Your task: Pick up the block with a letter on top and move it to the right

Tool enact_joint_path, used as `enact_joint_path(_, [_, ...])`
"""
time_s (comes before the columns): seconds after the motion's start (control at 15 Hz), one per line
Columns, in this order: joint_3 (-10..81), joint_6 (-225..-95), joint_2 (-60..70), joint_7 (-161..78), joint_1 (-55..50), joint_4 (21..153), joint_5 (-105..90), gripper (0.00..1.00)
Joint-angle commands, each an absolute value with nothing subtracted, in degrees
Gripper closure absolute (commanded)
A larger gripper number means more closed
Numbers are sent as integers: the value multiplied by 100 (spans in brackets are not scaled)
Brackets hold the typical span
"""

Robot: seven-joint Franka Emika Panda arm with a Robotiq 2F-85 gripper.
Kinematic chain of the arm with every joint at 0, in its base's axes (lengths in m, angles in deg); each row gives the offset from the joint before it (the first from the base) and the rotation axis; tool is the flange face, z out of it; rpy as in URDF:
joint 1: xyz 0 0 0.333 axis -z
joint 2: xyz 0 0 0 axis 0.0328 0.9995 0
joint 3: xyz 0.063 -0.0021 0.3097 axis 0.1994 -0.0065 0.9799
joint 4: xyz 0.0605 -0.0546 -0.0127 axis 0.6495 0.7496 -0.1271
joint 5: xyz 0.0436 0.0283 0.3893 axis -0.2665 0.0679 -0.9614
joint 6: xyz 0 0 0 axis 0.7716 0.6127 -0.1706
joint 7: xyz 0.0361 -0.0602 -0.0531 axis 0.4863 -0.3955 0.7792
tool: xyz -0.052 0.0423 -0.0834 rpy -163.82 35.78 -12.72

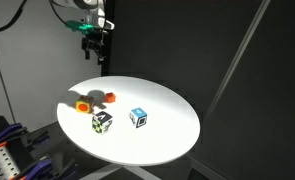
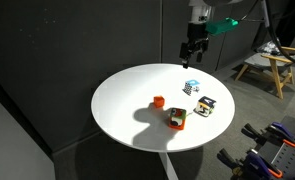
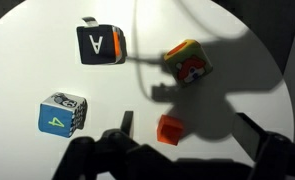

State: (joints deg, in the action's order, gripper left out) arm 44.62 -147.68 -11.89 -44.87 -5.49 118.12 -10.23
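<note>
The block with a letter on top shows a white "A" on a dark top face in the wrist view. In both exterior views it is a dark-topped cube on the round white table. My gripper hangs high above the table's edge, well apart from the block. In the wrist view my gripper is open and empty, its dark fingers at the bottom of the picture.
A blue-and-white cube, a yellow-and-red cube and a small orange cube lie near the block. Dark wall panels surround the table.
</note>
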Motion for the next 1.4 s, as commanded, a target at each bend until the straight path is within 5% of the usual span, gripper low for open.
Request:
enact_joint_path(0.0, [4302, -15048, -1081, -4187, -456, 11924, -1102, 0])
enact_joint_path(1.33, [3727, -17028, -1019, -3115, 48, 13474, -1020, 0])
